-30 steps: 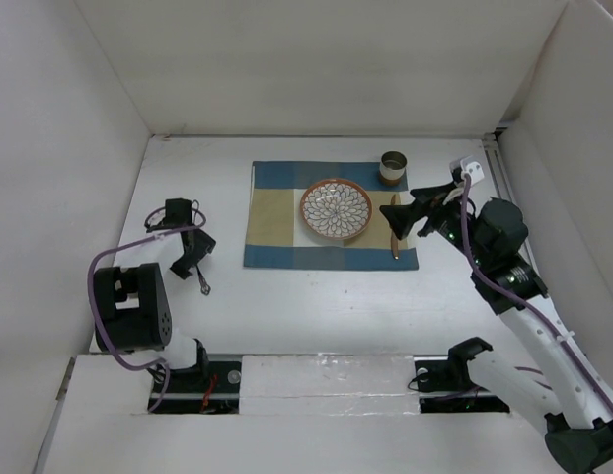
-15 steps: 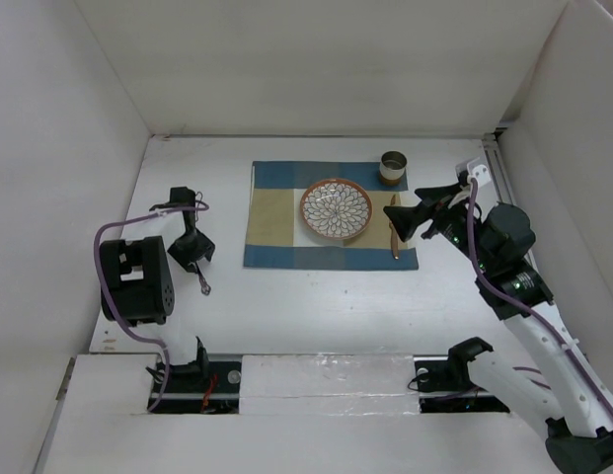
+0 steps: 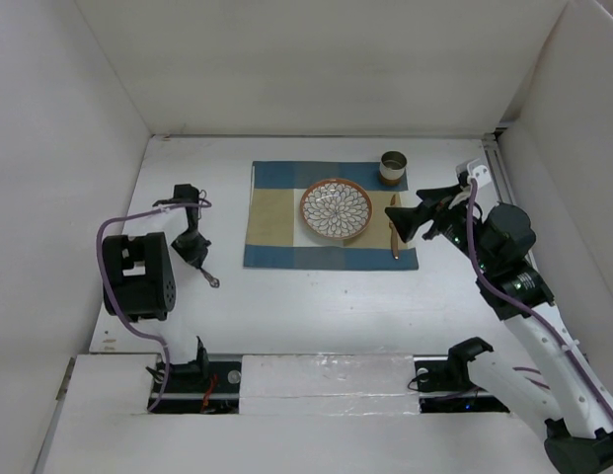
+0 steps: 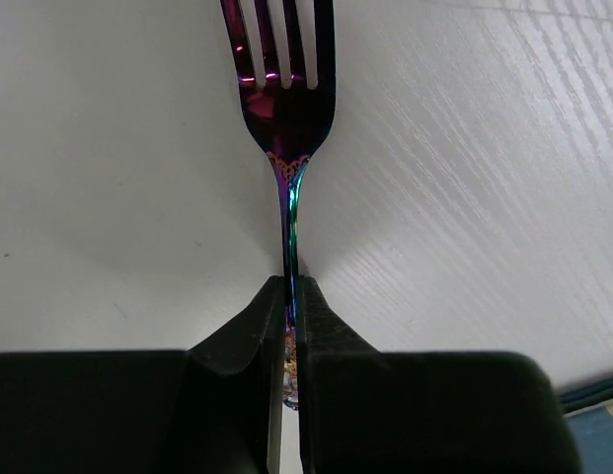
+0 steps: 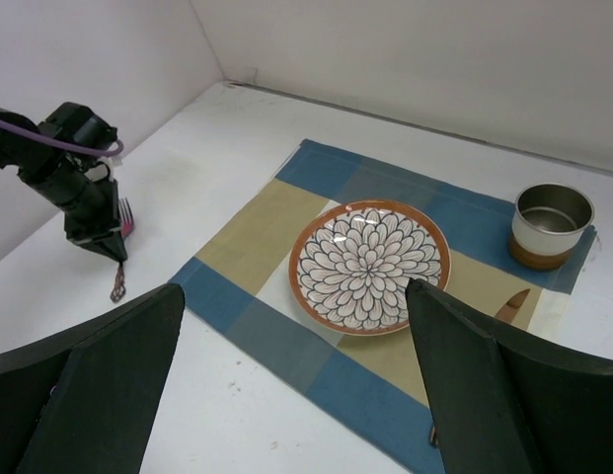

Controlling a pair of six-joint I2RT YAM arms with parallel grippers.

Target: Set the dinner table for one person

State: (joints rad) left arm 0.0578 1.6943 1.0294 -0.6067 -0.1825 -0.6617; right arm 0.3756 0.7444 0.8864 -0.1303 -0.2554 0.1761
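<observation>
From above, my left gripper point(image 3: 197, 259) holds a fork point(image 3: 210, 278) low at the worktop point(image 3: 316, 296), left of the placemat point(image 3: 271, 212). My left wrist shows the jaws pinching the fork's handle. My right wrist shows my right gripper point(image 5: 294, 288) spread wide, facing the plate point(image 5: 370, 265).

I can read no words, numbers, labels or brand marks in any of my views. The small gold marking on the neck of the fork point(image 4: 283, 118) looks like ornament, not lettering.
</observation>
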